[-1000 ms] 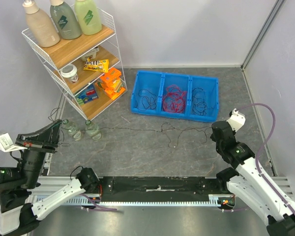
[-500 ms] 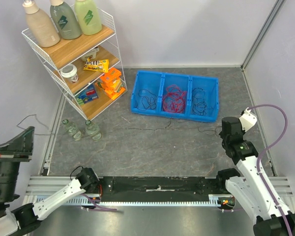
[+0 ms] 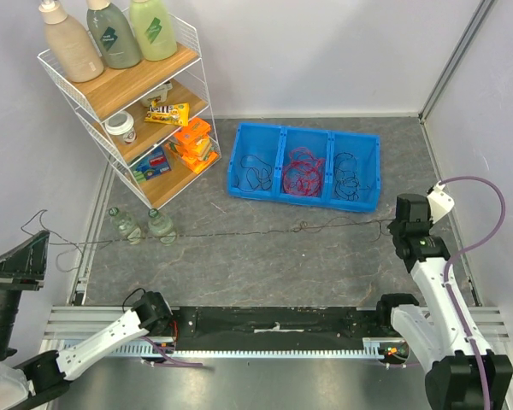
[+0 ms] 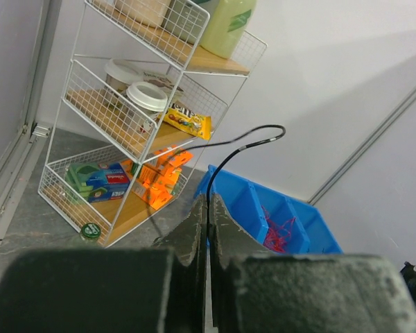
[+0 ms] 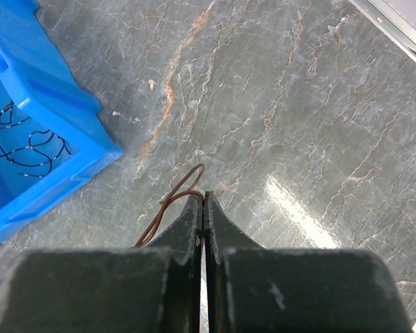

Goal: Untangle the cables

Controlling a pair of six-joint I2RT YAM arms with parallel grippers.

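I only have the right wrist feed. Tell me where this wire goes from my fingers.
Observer: From the right gripper the wire stretches leftward across the floor, in front of the blue tray.
Operator: Report the far end.
Observer: The left gripper appears shut on it at the far left of the scene; a free end curls above it.
Operator: Check for snags along it.
Observer: A small knot sits nearer the right gripper. The wire also passes close by two bottles, and I cannot tell whether it touches them.
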